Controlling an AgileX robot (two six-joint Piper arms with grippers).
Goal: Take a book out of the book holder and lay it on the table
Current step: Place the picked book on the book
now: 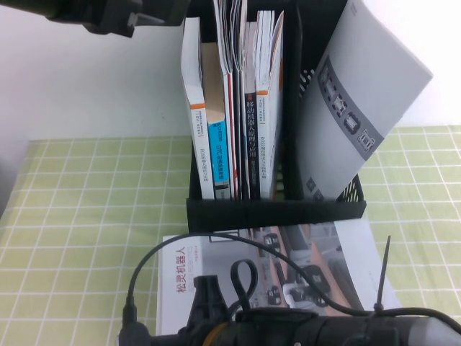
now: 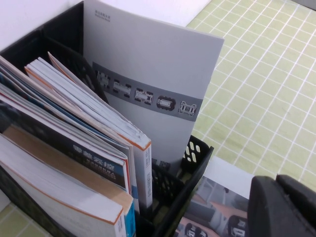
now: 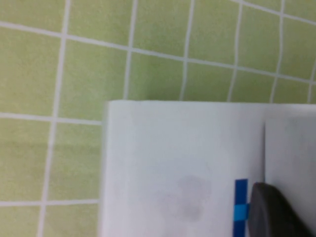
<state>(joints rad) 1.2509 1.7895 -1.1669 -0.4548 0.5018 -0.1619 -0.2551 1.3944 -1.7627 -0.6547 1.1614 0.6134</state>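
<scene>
The book point(image 1: 288, 263) lies flat on the table point(image 1: 86, 216) just in front of the book holder point(image 1: 274, 213), grey-salmon face with robot photos up and its white Chinese-lettered strip toward the left. My right arm point(image 1: 310, 328) hangs over its near edge, with the right gripper's fingers out of the high view. In the right wrist view one dark finger point(image 3: 274, 212) sits just over the book's white margin point(image 3: 182, 158). My left gripper point(image 2: 284, 207) is shut and empty, held high up by the holder's point(image 2: 182, 182) left side.
Several upright books point(image 1: 230, 108) fill the holder's left compartments. A plain grey brochure point(image 1: 360, 94) with a row of dark squares leans in the right compartment, also seen in the left wrist view point(image 2: 158, 59). Green table point(image 2: 266, 89) spreads left and right of the holder.
</scene>
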